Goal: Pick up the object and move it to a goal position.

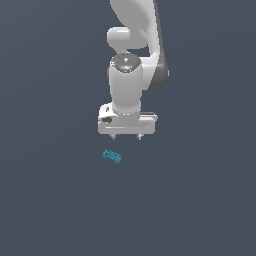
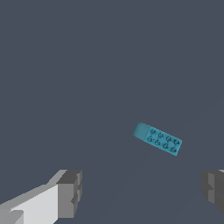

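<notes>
Block (image 1: 112, 156) lies flat on the dark table (image 1: 45, 200), studs up, skewed, near the table's middle, touching nothing. Claw (image 1: 127, 137) hangs above, just toward the exterior view's right; fingers (image 2: 70, 192) wide apart, empty.

All I get behind the work is one flat surface (image 1: 45, 210) of dull slate blue-grey, filling the exterior view from edge to edge. I see no seam, corner or horizon on it. The tone looks even, with the lower half of the frame perhaps a shade lighter than the top. In the wrist view the same plain ground (image 2: 87, 65) fills the frame, with a few faint, slightly darker streaks running diagonally across the lower right. Light is soft.
</notes>
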You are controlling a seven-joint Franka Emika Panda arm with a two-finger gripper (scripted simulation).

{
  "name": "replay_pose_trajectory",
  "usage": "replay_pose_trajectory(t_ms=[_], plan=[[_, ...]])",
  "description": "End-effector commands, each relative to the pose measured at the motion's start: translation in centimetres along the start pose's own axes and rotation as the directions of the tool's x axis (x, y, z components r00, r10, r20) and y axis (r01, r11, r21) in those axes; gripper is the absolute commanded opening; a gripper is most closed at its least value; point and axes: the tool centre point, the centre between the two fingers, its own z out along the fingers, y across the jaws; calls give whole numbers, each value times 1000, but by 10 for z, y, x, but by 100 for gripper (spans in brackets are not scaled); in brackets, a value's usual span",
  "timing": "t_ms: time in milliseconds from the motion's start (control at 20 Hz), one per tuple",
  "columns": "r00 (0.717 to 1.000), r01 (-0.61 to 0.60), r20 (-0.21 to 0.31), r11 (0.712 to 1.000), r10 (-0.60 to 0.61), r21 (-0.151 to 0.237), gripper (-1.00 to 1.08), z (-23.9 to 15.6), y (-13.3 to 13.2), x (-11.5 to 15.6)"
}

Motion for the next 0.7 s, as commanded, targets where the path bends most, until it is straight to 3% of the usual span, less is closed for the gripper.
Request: replay_pose_trajectory(t_ms=[0, 650], plan=[[1000, 0, 0, 1000, 0, 0, 100, 0, 0, 0], [999, 3, -34, 1000, -4, -24, 100, -17, 2, 5]])
